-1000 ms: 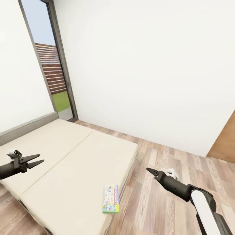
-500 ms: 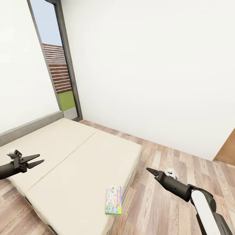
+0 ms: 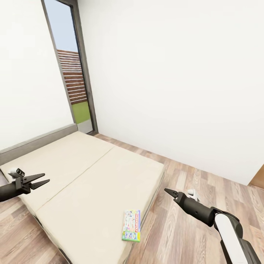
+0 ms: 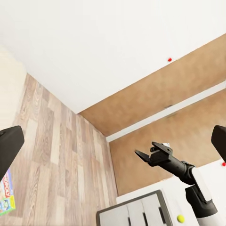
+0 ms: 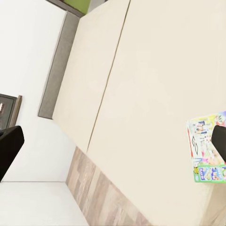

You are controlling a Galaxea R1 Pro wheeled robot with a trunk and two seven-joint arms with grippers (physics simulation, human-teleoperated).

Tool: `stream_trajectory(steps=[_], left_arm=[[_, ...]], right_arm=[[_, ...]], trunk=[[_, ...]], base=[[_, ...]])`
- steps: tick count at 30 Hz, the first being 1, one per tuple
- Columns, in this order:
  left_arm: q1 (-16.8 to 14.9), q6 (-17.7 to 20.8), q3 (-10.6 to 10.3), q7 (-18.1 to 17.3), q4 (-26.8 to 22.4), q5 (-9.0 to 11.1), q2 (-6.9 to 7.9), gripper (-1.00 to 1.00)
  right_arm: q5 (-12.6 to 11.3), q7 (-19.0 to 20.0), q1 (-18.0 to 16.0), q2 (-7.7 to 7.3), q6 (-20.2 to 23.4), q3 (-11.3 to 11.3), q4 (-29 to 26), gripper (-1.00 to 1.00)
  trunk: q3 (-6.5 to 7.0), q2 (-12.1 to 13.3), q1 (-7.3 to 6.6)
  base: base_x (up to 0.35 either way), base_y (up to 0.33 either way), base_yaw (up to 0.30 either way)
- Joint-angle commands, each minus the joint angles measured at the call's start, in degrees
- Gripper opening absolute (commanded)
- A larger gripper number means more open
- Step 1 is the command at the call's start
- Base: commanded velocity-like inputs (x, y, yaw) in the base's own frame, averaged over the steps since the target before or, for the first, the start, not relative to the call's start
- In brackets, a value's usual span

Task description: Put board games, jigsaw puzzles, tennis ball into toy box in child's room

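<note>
You are facing the bed [image 3: 73, 165], which has a plain cream cover and a grey headboard [image 3: 36, 141] along its far left edge. One board game [image 3: 131, 225] lies flat on the cover, right at the near right edge of the bed and close to its near corner, with its green short side towards you. From the right wrist camera the same board game [image 5: 203, 153] shows at the edge of the cover, partly behind a dark fingertip.

Your left gripper [image 3: 41, 179] hangs over the near left corner of the bed, its two fingers spread apart in a wide V and holding nothing. Your right gripper [image 3: 168, 191] hangs over the wood floor [image 3: 190, 227] just beside the bed's right edge, up and to the right of the board game, not touching it. Its fingers line up as one dark point in the head view; in its own wrist view the two fingertips sit at opposite sides, so the jaws stand wide and empty.

The left wrist camera catches a small yellow-green ball [image 4: 180, 218] beside white drawers [image 4: 134, 213].
</note>
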Motion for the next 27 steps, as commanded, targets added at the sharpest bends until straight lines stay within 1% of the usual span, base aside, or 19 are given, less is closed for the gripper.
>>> stream_trajectory(steps=[1,8,19,27], left_arm=[[-0.05,0.61,-0.03,-0.21,0.00,0.00,0.01,1.00],[-0.05,0.59,-0.01,-0.21,0.00,-0.03,0.01,1.00],[-0.05,0.57,0.00,-0.21,0.00,-0.02,0.01,1.00],[-0.05,0.63,0.00,-0.21,0.00,0.00,0.01,1.00]], right_arm=[[0.53,0.58,-0.06,0.01,0.28,-0.10,-0.01,1.00],[0.58,0.52,-0.06,0.01,0.28,-0.10,-0.01,1.00],[0.58,0.49,-0.06,0.04,0.28,-0.10,-0.01,1.00],[0.65,0.56,-0.06,0.01,0.28,-0.10,-0.01,1.00]], trunk=[[-0.13,-0.13,0.04],[-0.13,-0.13,0.04],[-0.13,-0.13,0.04],[-0.13,-0.13,0.04]], base=[[0.064,-0.066,0.040],[0.120,-0.103,0.014],[0.018,-0.027,0.001],[0.001,-0.181,0.016]])
